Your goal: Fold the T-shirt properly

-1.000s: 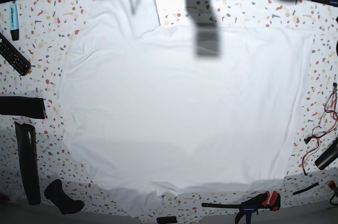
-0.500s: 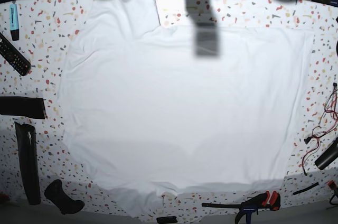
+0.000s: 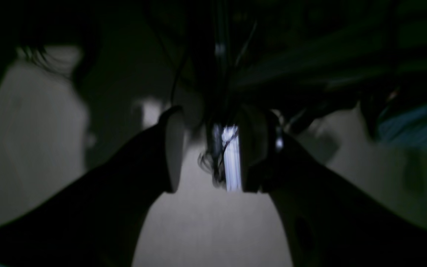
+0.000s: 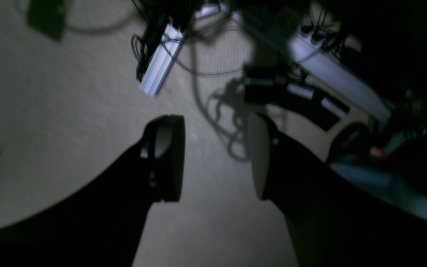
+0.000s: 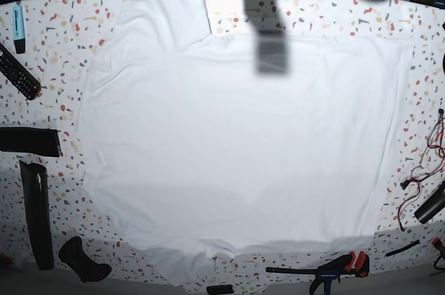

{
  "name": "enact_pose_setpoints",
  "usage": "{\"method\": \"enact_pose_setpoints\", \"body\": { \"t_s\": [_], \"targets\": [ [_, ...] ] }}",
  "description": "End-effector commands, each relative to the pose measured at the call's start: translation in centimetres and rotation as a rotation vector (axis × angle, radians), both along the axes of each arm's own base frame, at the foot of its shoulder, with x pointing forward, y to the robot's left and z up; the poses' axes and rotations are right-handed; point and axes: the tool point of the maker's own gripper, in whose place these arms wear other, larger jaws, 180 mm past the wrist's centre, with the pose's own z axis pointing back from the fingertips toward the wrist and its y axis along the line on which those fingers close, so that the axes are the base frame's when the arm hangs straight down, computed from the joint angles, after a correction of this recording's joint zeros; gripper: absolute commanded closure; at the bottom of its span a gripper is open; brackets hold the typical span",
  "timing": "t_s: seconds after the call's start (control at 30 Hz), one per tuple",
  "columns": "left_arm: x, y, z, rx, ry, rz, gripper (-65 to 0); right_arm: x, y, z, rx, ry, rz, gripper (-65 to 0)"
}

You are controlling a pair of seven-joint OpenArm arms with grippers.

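Clutter rings the T-shirt, which lies spread flat across the speckled tabletop: a remote and a blue marker on one edge, black strips below them, a clamp with red handles along the near edge, red wires opposite. Nothing rests on the smooth, thin white cloth. Both wrist views are dim; the left gripper and right gripper show dark, rounded jaws spread apart, with nothing between them, above a pale surface.
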Motion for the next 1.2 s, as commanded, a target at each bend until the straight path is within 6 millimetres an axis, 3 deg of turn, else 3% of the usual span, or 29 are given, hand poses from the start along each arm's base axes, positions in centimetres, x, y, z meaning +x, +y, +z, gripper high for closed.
{"method": "enact_pose_setpoints", "body": {
  "t_s": [0.0,0.13,0.37,0.47,0.67,0.77,0.9,1.0,1.17],
  "targets": [
    [-0.1,-0.1,1.1,-0.010,-0.015,-0.004,-24.1,-0.2,0.3,1.0,0.015,-0.011,0.011,-28.0],
    [2.0,-1.1,2.7,-0.003,-0.043,-0.067,-24.1,2.5,1.6,3.5,0.054,-0.094,-0.013,-28.0],
    [6.2,-2.6,5.8,0.009,-0.158,-0.138,-24.1,9.9,3.1,7.2,0.087,-0.273,-0.027,-28.0],
    [8.3,-3.1,7.3,0.013,-0.229,-0.158,-24.1,11.2,3.6,8.0,0.046,-0.270,0.041,-28.0],
    [14.6,-4.0,10.1,0.018,-0.428,-0.193,-24.1,14.3,5.2,10.8,0.014,-0.351,0.170,-28.0],
    [16.6,-4.8,10.9,0.052,-0.487,-0.304,-24.1,15.5,5.6,11.8,-0.022,-0.403,0.226,-28.0],
    [18.4,-3.7,10.5,0.238,-0.507,-0.471,-20.1,16.3,4.7,12.3,-0.138,-0.432,0.293,-28.0],
    [19.4,-2.0,9.9,0.405,-0.494,-0.611,-20.3,17.5,2.6,12.7,-0.288,-0.485,0.291,-28.0],
    [20.1,1.3,9.4,0.633,-0.438,-0.801,-34.8,18.4,0.3,13.3,-0.472,-0.534,0.345,-28.0]
  ]
}}
